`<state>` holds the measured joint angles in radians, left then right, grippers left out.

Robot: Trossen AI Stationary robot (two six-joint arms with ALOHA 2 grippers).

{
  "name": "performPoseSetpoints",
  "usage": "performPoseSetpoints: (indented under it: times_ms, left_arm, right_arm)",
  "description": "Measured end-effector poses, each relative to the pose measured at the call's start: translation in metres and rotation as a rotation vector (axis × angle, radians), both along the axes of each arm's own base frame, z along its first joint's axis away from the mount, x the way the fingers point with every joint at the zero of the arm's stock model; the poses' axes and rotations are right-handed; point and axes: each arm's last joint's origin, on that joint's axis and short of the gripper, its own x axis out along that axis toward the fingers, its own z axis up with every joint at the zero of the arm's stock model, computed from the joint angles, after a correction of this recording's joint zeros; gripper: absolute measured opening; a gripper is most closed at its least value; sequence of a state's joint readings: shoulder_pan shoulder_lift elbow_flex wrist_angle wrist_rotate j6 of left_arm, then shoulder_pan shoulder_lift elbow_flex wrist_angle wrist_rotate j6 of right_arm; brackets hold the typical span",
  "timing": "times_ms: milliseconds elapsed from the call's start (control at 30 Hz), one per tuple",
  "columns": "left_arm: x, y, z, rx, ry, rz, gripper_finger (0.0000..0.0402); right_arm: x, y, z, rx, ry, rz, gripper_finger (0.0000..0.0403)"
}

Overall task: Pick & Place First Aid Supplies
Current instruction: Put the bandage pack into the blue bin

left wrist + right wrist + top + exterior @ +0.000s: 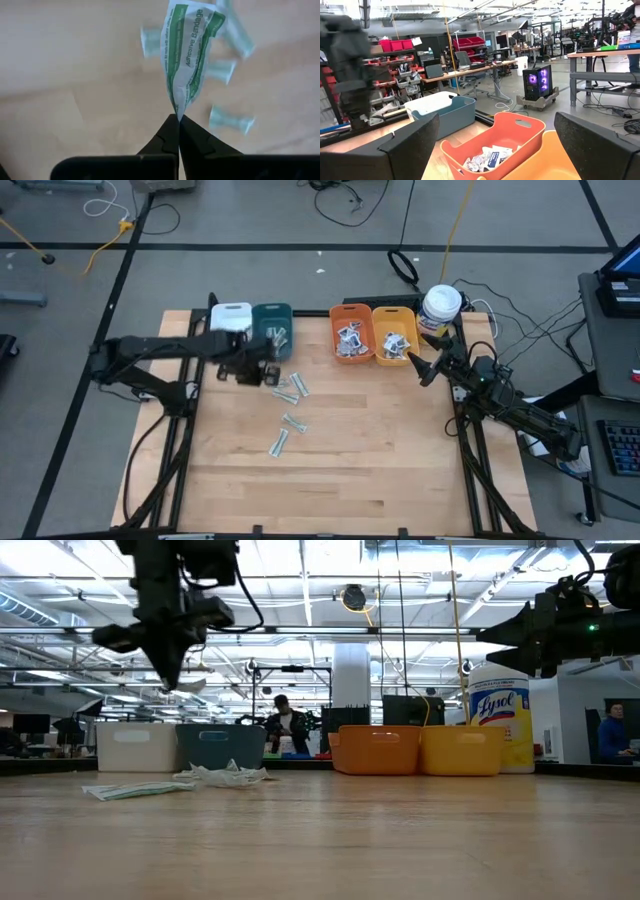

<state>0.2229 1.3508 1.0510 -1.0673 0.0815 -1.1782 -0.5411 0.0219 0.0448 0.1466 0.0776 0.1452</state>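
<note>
At about ten o'clock on the counter (330, 470), seen from above, the left tool (268, 377) hangs just in front of the teal bin (272, 330), its fingers pressed together on one corner of an adhesive bandage packet (187, 55). The packet is a narrow strip of thin, crinkled paper, white with green print, and it hangs limp and slightly folded. The white bin (230, 317) stands touching the teal bin on its nine-o'clock side; both are smooth moulded plastic with rounded corners. Toward the counter's centre, several loose green strips (288, 420) lie flat on the pale wood grain. At about one o'clock, the orange bin (350, 335) and the yellow bin (394, 335) stand side by side, each holding a heap of squarish white packets. The right tool (428, 366) waits beside the yellow bin with its fingers spread, near the white canister (440, 307). Judged from this layout, sorting is well advanced: the squarish packets are binned, the teal bin holds some items, and the held strip and the loose strips remain.
</note>
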Motion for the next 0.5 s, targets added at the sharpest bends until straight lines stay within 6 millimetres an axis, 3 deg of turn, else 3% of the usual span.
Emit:
performPoseSetpoints:
  times_ms: [233,500]
  left_arm:
    - [0.002,0.069,0.012,0.014,0.059,0.016,0.0001]
    - [0.006,0.142,0.013,-0.026,0.126,-0.003,0.0001]
  right_arm:
    - [0.0,0.0,0.0,0.0,0.0,0.0,0.0392]
    - [0.0,0.0,0.0,0.0,0.0,0.0,0.0392]
